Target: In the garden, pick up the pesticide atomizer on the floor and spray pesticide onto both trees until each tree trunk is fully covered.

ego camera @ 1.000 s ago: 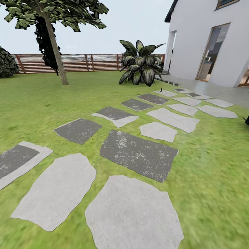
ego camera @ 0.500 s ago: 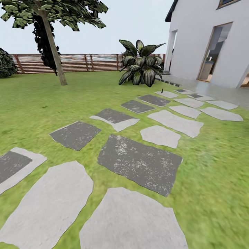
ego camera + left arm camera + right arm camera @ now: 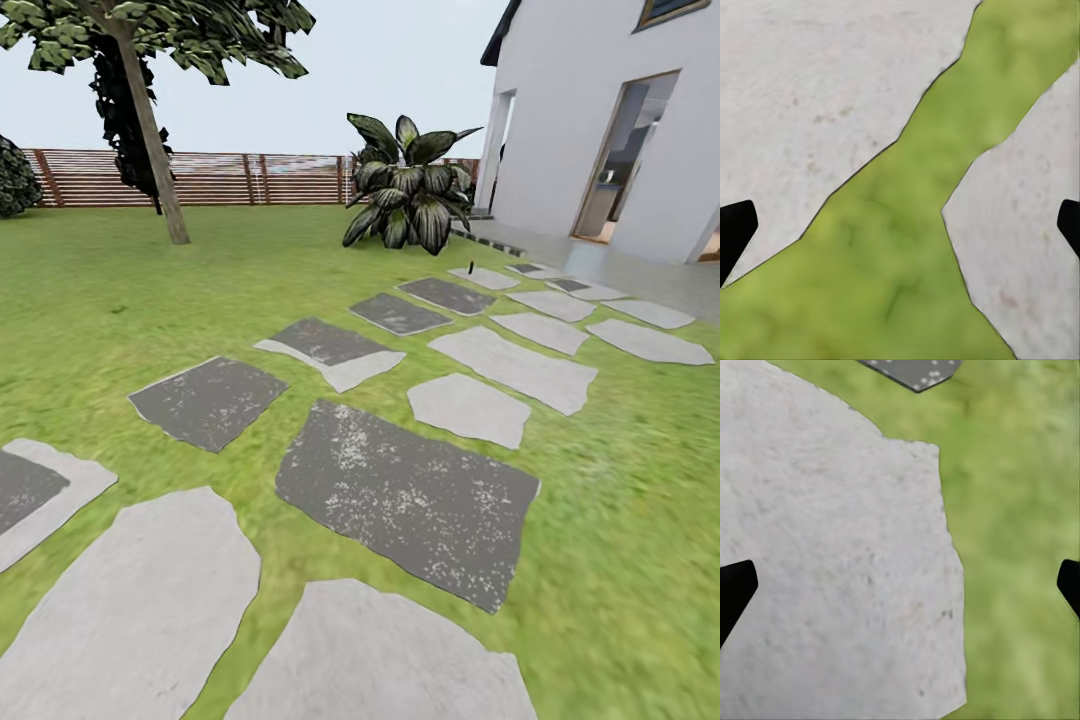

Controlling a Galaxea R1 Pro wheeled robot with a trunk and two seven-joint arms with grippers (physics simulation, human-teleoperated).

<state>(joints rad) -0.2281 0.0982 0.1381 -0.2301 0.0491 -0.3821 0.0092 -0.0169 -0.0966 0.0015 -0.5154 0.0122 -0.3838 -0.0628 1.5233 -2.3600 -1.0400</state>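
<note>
Tree (image 3: 200, 35): stands at upper left of the head view, its pale tree trunk (image 3: 150, 130) leaning slightly, far across the floor (image 3: 100, 300) of green grass.
Fence (image 3: 230, 178): brown slats run behind it.
Stepping stones (image 3: 405, 495): grey slabs run from lower left to the right middle of the frame.
Pesticide atomizer (image 3: 470, 268): probably the tiny dark upright speck right of centre, at the far edge of one of the far pale stones. It is too small to confirm.
House (image 3: 570, 110): white, at upper right.
Left gripper (image 3: 900, 225): fingers spread wide, nothing between them, over grass between two pale slabs.
Right gripper (image 3: 900, 585): likewise spread and empty, over a slab's edge.
Key relation: the speck lies well ahead and slightly rightward, so the right arm seems likelier, after driving closer.
Writing: none legible.
</note>
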